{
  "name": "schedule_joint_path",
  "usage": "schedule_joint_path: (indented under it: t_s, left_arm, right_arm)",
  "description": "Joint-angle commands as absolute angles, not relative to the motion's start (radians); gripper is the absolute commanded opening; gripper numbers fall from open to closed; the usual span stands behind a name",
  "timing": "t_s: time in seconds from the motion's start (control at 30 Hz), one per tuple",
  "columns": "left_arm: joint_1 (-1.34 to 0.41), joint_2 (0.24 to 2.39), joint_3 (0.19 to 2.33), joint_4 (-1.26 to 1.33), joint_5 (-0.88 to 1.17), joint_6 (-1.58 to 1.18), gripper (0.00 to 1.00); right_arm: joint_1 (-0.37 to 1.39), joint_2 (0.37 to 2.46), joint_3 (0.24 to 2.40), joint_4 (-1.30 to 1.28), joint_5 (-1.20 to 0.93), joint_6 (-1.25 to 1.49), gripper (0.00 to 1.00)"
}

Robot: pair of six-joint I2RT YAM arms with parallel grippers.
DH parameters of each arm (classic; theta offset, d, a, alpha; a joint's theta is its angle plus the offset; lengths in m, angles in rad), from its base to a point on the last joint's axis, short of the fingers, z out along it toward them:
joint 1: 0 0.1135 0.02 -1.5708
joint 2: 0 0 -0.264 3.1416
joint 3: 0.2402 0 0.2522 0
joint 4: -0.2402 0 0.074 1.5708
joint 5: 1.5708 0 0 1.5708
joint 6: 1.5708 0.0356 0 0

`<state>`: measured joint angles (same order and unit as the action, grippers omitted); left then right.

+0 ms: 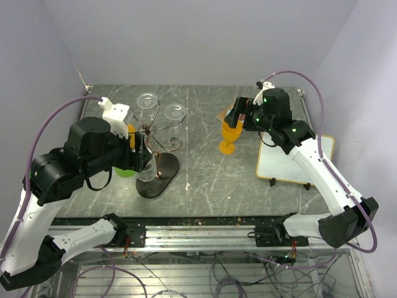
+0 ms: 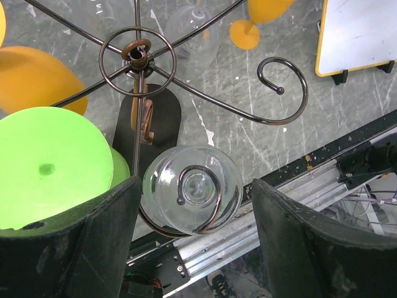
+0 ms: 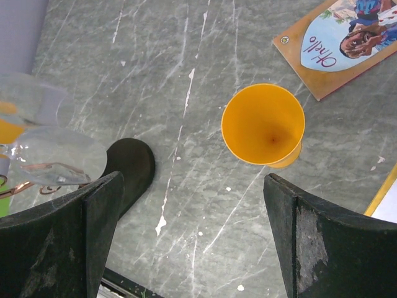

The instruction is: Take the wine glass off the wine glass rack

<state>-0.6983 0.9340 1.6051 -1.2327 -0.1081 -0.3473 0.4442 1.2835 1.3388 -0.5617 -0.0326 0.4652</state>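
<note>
The wine glass rack (image 1: 155, 131), copper-brown wire on a dark oval base (image 1: 158, 177), stands left of centre. In the left wrist view its hub (image 2: 138, 54) is at the top. A clear wine glass (image 2: 192, 189) hangs upside down in the nearest scroll. My left gripper (image 2: 195, 248) is open with a finger on each side of this glass, the left finger close to it. Green (image 2: 49, 161) and orange (image 2: 37, 74) glasses hang beside it. My right gripper (image 3: 192, 236) is open and empty above the table. An orange goblet (image 3: 263, 124) stands upright just beyond it.
Two more clear glasses (image 1: 147, 100) hang on the rack's far arms. A yellow-edged white board (image 1: 291, 158) stands at the right. A picture book (image 3: 338, 43) lies behind the goblet. The metal rail (image 1: 198, 233) runs along the table's near edge.
</note>
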Motion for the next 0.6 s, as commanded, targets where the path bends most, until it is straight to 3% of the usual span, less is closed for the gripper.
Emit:
schedule_joint_path:
  t_s: [0.0, 0.13, 0.57]
  left_arm:
    - [-0.701, 0.933, 1.589, -1.235, -0.089, -0.307, 0.84]
    - [-0.701, 0.93, 1.572, -1.217, -0.083, -0.266, 0.88]
    - [-0.7, 0.954, 1.593, -1.236, -0.101, -0.142, 0.84]
  right_arm:
    - [0.438, 1.277, 1.31, -0.528, -0.036, 0.451, 0.94]
    - [0.437, 1.276, 1.297, -0.53, -0.028, 0.452, 0.94]
    - [0.432, 1.276, 1.27, -0.534, -0.021, 0.45, 0.94]
